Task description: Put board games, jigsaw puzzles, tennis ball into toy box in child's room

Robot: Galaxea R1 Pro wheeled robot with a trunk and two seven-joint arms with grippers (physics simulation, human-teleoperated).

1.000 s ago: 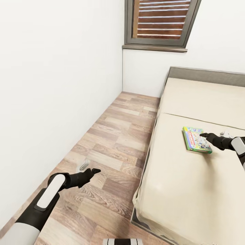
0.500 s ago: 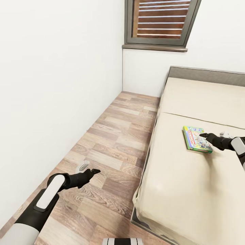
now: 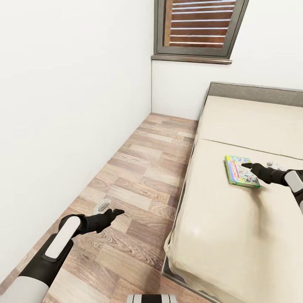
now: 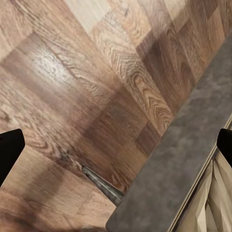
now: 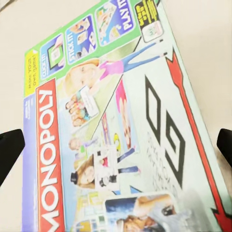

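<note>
I am positioning the right gripper [image 3: 248,166], fingers spread apart, over the flat green-bordered Monopoly board game box [image 5: 116,125] lying on the cream bed [image 3: 219,235], right of centre. Risk: the thin box may slide on the mattress if the fingers close unevenly. The left gripper [image 3: 118,211], fingers released, is hanging over the wooden floor [image 3: 139,176]; nothing obstructs.
</note>
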